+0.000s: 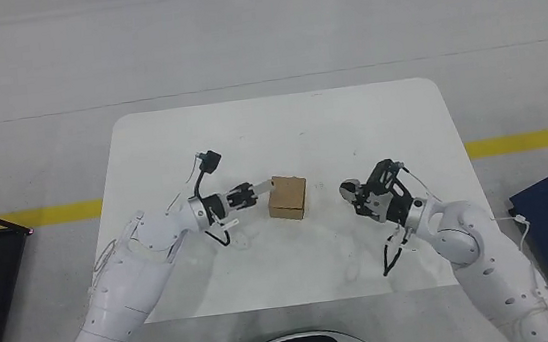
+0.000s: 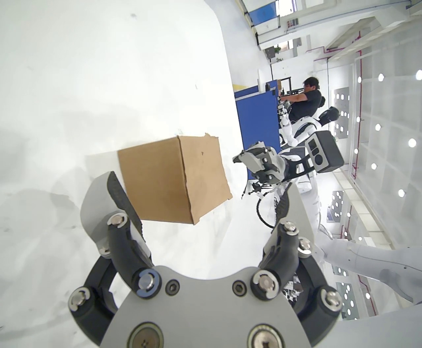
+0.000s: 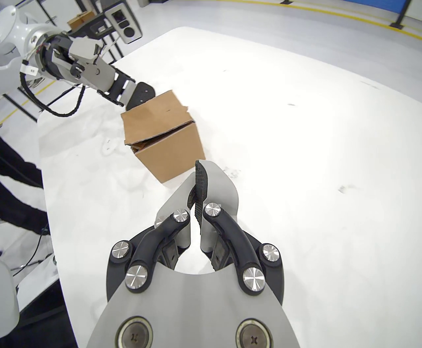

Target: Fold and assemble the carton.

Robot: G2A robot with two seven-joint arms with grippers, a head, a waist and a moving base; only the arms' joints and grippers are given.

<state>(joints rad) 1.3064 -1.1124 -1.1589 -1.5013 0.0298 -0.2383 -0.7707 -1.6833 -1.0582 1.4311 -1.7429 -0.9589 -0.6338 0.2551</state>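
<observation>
- Top view: the carton [image 1: 287, 197] stood near the middle of the worktop [image 1: 369, 121], a little toward the near edge. It lay between the two tools. The left tool [image 1: 247, 193] was just beside its left face, and the right tool [image 1: 350, 194] was apart on the other side, so the left arm was the nearer one.
- Left wrist view: the left tool was spread wide, and the carton lay straight ahead, the edge between its top and one side turned toward it. I could not tell if a finger touched it.
- Right wrist view: the right tool was pressed together with nothing in it and pointed at the carton. The carton looked nearly cubic, with no clear long axis. Its top flap gaped slightly along one seam, which faced the right tool. Closing that seam looked like the next step.
</observation>
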